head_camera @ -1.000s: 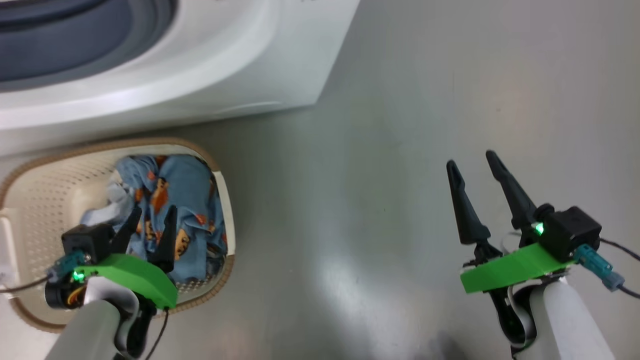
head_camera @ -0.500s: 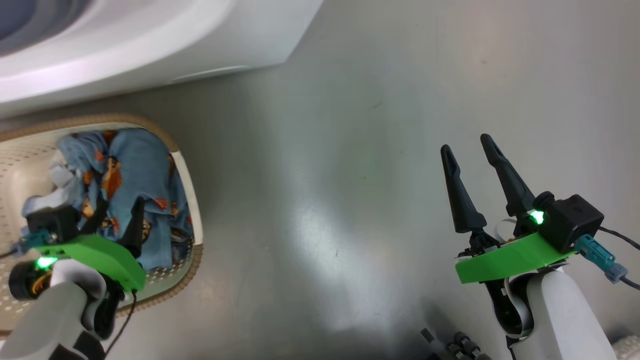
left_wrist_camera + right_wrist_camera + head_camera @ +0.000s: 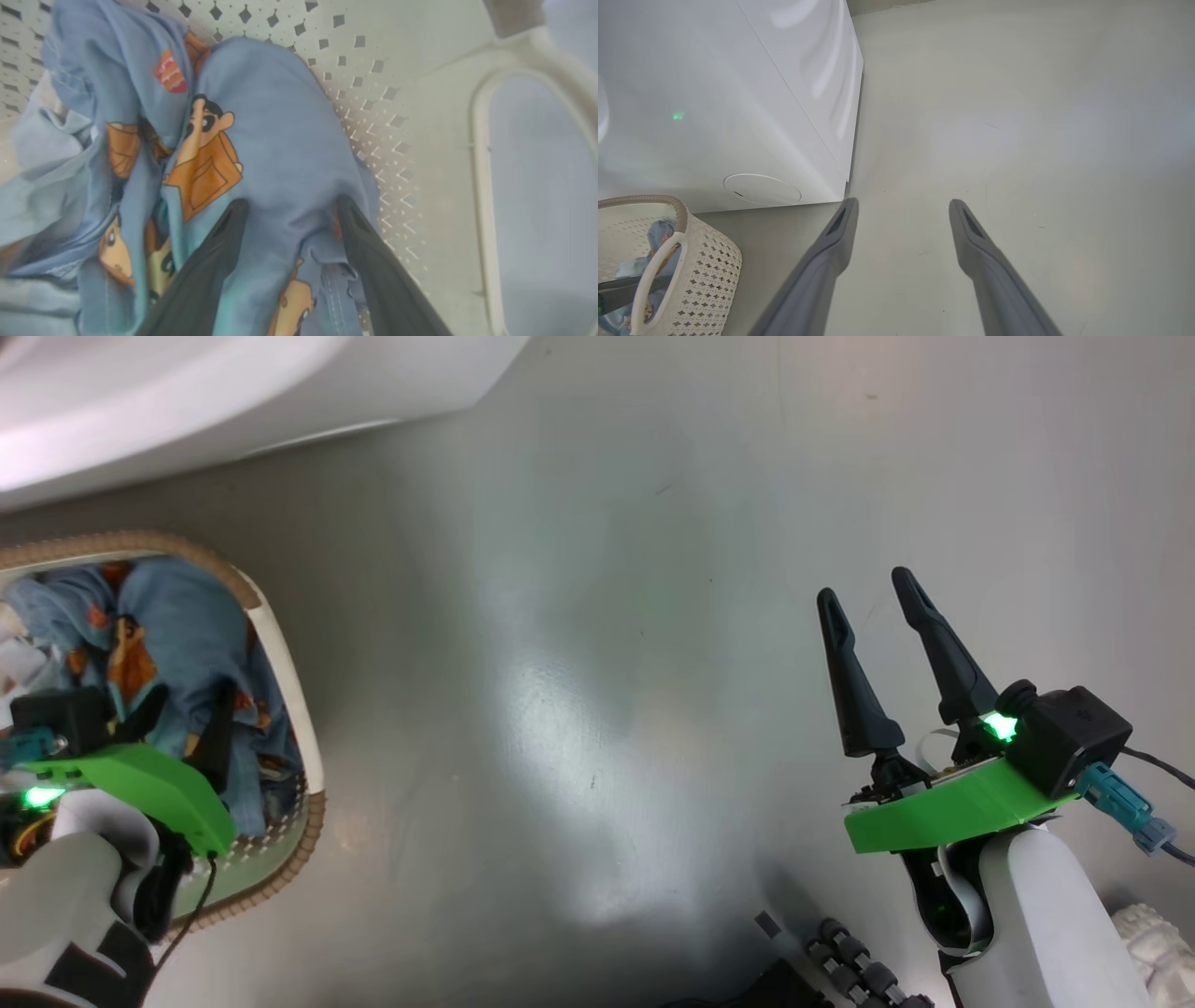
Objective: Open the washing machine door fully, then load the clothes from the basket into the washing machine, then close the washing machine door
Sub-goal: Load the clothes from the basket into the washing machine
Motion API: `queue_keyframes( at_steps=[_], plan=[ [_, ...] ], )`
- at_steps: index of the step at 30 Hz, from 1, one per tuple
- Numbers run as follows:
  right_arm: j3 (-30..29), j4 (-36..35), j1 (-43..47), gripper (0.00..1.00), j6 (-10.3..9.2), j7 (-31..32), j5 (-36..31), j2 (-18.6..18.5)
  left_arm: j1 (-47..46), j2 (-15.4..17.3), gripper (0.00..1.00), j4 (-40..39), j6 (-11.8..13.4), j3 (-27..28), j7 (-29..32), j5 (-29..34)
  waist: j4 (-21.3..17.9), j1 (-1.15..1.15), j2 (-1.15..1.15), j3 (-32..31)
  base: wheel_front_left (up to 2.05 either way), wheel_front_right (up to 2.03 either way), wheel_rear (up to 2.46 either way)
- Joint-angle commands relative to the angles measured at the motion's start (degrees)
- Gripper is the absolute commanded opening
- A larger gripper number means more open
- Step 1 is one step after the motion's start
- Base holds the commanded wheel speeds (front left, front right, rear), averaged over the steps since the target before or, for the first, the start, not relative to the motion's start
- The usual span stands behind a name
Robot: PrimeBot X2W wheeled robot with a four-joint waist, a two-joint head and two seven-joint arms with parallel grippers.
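**A laundry corner on a bare floor**

We take this for a laundry spot. A big white washer (image 3: 714, 93) stands on a smooth, glossy grey floor (image 3: 607, 663). Just before its front sits a perforated basket (image 3: 710, 261) holding printed blue clothes (image 3: 280, 140). Home or lab, we cannot tell.

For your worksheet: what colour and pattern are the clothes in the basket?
The clothes are light blue with orange-brown cartoon figures; left wrist view.

On the floor (image 3: 607, 663), at the robot's far left: the washing machine (image 3: 187, 392). Just before it, nearer the robot: the basket (image 3: 291, 705), with the clothes (image 3: 187, 625) inside, up against its right-hand wall. Down in the basket, among the clothes: the left gripper (image 3: 292, 203), one finger on either side of a fold. Well apart to the right, above bare floor: the right gripper (image 3: 866, 586).
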Motion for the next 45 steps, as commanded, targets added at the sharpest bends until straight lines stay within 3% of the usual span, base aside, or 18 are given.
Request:
queue_keyframes(
  at_steps=[1,11,12,13,28,45],
  plan=[
    [1.2,-1.2,1.6,1.00,0.09,-0.3,0.5,0.1,0.1,2.3,1.00,0.8,-0.2,0.9,-0.2,-0.5,-0.5,0.00,0.00,0.6,0.00,0.00,0.00],
    [1.1,-1.5,1.8,1.00,0.09,-0.3,1.3,0.1,-5.2,1.1,1.00,10.5,-0.1,-0.4,0.5,-0.2,-1.9,0.00,0.00,2.2,0.00,0.00,0.00],
    [1.0,-1.5,1.8,1.00,0.09,-0.3,1.4,0.1,-5.6,0.9,0.43,11.1,-0.1,-0.5,0.9,-0.3,-1.9,0.00,0.00,2.2,0.00,0.00,0.00],
    [1.0,-1.4,1.7,1.00,0.09,-0.3,1.4,0.1,-6.0,0.6,0.02,11.6,-0.1,-0.6,1.0,-0.4,-1.9,0.00,0.00,2.2,0.00,0.00,0.00],
    [-0.6,-1.2,1.1,1.00,0.09,-0.3,-0.8,0.1,-3.4,-2.0,0.00,7.1,-0.1,-1.3,-0.1,-3.0,2.6,0.00,0.00,-4.2,0.00,0.00,0.00],
    [-1.3,0.8,1.8,1.00,0.09,-0.3,-2.2,0.1,6.4,-4.7,0.00,-10.1,-0.2,11.2,-0.2,8.8,6.9,0.00,0.00,-12.1,0.00,0.00,0.00]
  ],
)
